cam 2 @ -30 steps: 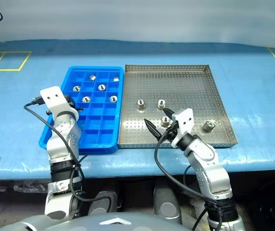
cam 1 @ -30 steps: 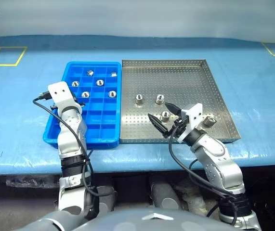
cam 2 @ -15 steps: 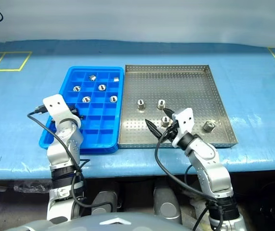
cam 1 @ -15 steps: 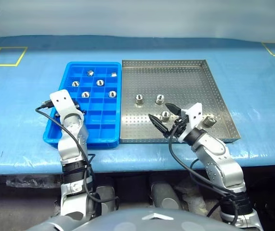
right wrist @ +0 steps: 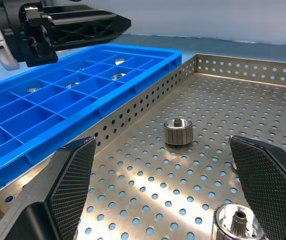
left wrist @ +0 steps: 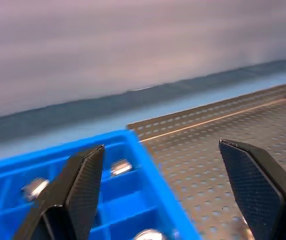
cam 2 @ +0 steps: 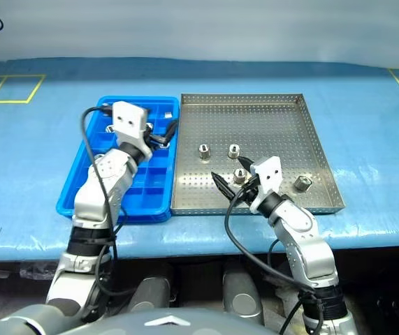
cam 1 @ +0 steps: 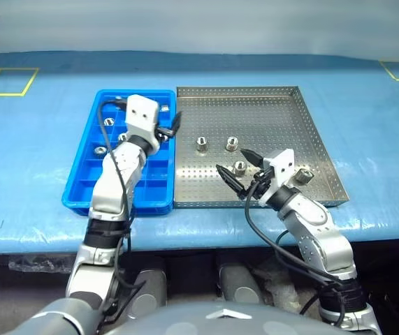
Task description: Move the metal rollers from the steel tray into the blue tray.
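Three rollers (cam 1: 231, 143) are standing upright, holes facing up, and one is lying on its side on the steel tray (cam 1: 255, 105), while several more are sitting in cells of the blue tray (cam 1: 80, 192) beside it on the counter (cam 1: 31, 160). The left end effector (cam 2: 165, 132) is hovering released over the blue tray's right edge. The right end effector (cam 1: 235, 170) is hanging wide apart and empty over the steel tray, near the front rollers.

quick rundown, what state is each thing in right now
left pincer: open, empty, over the bright blue plastic grid tray
right pincer: open, empty, low over the square perforated steel tray
small shiny metal rollers: three upright and one on its side in the steel tray, others in blue tray cells
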